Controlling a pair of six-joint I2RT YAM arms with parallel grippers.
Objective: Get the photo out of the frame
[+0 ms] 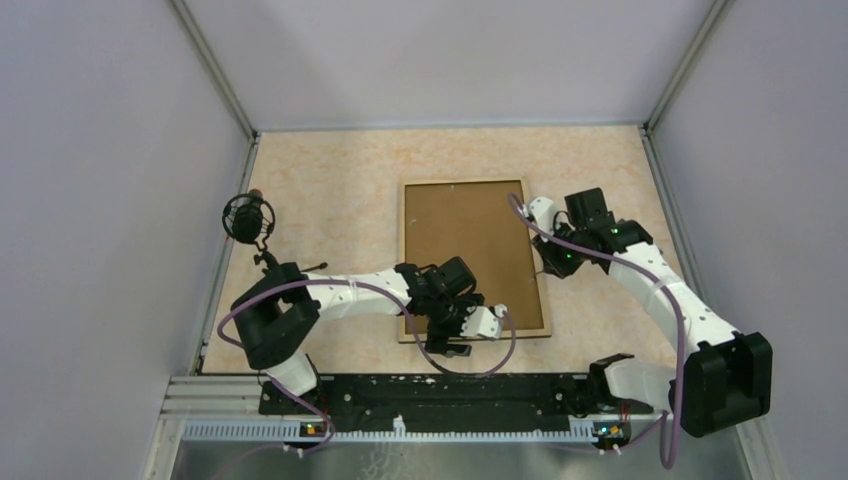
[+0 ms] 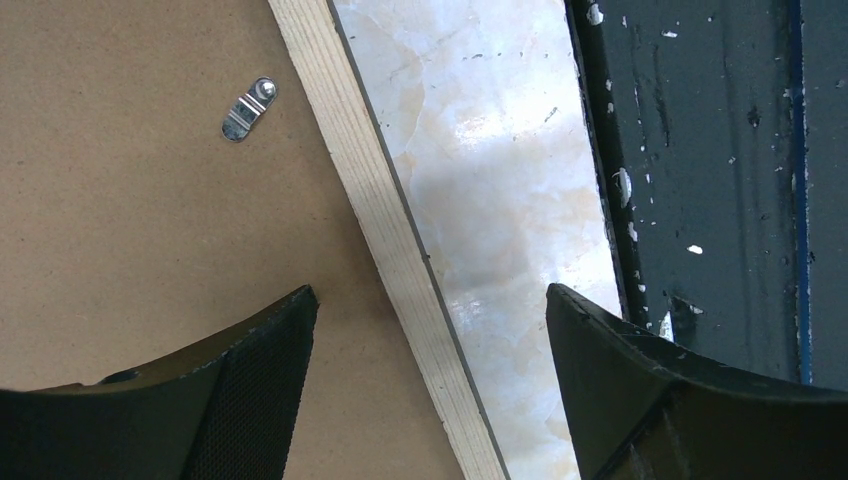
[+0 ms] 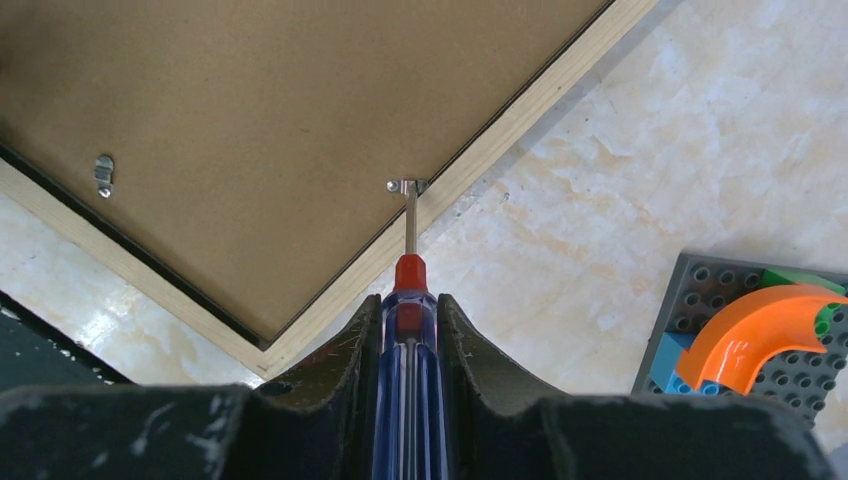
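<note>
Both arms reach over frame (image 1: 460, 230): left jaws wide, right jaws clamp screwdriver (image 3: 405, 340) at clip (image 3: 406, 186).

A: From above the light is soft, even and a bit dim. The arms (image 1: 350, 295) cast only faint shadows on the table (image 1: 330, 180).

B: The left wrist view shows a white glare patch on the glossy table, with a soft grey shadow below it.

A: The left claw (image 2: 430, 300) reads near-black there.

B: The right wrist view is brightest, with the table washed pale at top right. The screwdriver (image 3: 405, 400) handle by the lens looks soft.
</note>
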